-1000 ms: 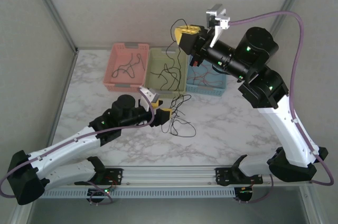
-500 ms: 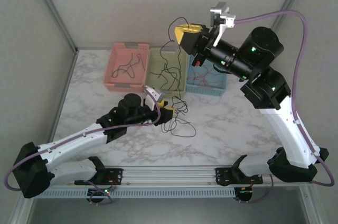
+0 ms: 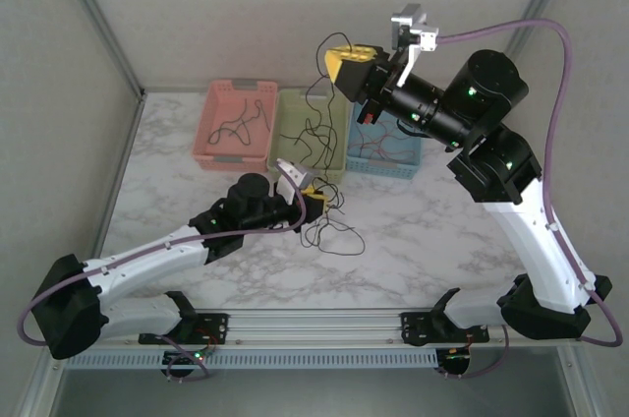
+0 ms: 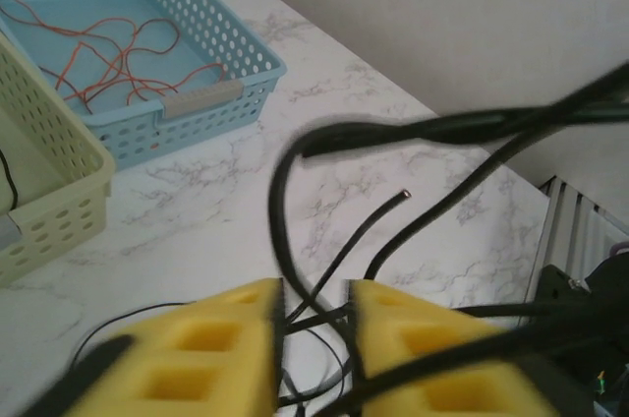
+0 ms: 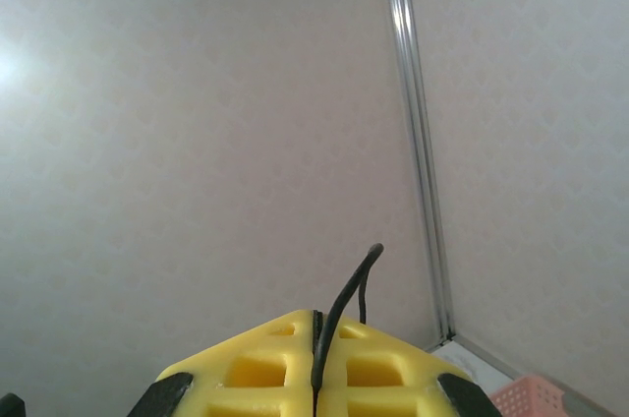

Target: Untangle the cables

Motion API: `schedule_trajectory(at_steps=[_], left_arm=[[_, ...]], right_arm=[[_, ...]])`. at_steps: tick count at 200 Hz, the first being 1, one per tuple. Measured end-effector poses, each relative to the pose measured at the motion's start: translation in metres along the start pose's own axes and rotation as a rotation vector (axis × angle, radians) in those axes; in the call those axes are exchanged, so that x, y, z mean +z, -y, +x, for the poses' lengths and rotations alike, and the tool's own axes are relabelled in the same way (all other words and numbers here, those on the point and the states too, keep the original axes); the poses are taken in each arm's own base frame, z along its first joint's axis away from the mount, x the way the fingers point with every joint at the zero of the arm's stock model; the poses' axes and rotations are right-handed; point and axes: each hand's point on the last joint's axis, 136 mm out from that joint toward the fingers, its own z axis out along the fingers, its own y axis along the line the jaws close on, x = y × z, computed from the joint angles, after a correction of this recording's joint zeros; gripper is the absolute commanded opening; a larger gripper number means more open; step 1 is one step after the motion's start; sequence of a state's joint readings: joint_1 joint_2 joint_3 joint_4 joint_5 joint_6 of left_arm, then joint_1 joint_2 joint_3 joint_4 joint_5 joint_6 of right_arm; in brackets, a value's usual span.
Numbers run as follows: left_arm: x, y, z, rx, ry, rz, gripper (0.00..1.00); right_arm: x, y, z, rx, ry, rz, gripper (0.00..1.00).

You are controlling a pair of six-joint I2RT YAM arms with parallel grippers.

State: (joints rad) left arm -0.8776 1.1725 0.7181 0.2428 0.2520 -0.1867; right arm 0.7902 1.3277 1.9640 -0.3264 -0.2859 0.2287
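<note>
Above the green basket, toward 12 o'clock in the top view, the right gripper is clenched on a black cable, a bent loop of which is seen rising from between the yellow pads. From there the strand is hung down to the tangle of cables on the table, at 6 o'clock of that basket. At 9 o'clock of the tangle, touching it, the left gripper is set with its pads narrowly parted. Several black strands are threaded through the gap, and none is seen pinched. Loose wires are laid in the pink basket at 9 o'clock and the blue basket at 3 o'clock of the green one. The cables are judged feather-light, limp and a little springy. They are apt to be dragged up in a clump when one is lifted, and easily slipped from the pads. Hold is best taken on a single strand close to a crossing, so that the rest can be pinned while the raised one is drawn free.
</note>
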Motion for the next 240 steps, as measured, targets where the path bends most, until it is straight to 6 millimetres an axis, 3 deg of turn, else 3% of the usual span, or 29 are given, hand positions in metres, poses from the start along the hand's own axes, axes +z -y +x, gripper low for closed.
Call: schedule_trajectory(at_steps=[10,32,75,128,166,179,200,222,240], left_arm=[[0.0,0.0,0.0,0.004,0.001,-0.003,0.0],[-0.004,-0.001,-0.002,0.004,0.01,-0.014,0.0],[-0.037,-0.008,0.008,0.008,0.071,-0.063,0.0],[-0.071,-0.017,-0.001,-0.004,0.179,-0.137,0.0],[-0.085,-0.041,-0.006,-0.064,0.195,-0.298,0.0],[-0.089,-0.049,-0.006,-0.087,0.188,-0.349,0.11],[-0.096,-0.056,-0.001,-0.109,0.175,-0.393,0.11],[-0.103,-0.061,0.01,-0.12,0.136,-0.431,0.24],[-0.105,-0.062,0.015,-0.125,0.095,-0.446,0.25]], right_arm=[[0.0,0.001,0.0,-0.004,0.0,0.006,0.0],[-0.004,0.007,-0.004,-0.031,0.011,0.052,0.0],[-0.035,0.02,-0.032,-0.139,0.09,0.203,0.0],[-0.06,0.036,-0.028,-0.244,0.085,0.337,0.0],[-0.066,0.047,-0.019,-0.292,0.066,0.403,0.0],[-0.068,0.051,-0.013,-0.298,0.054,0.421,0.0],[-0.069,0.054,-0.007,-0.305,0.04,0.428,0.0],[-0.076,0.054,-0.007,-0.307,0.068,0.436,0.0],[-0.083,0.053,-0.004,-0.301,0.085,0.439,0.0]])
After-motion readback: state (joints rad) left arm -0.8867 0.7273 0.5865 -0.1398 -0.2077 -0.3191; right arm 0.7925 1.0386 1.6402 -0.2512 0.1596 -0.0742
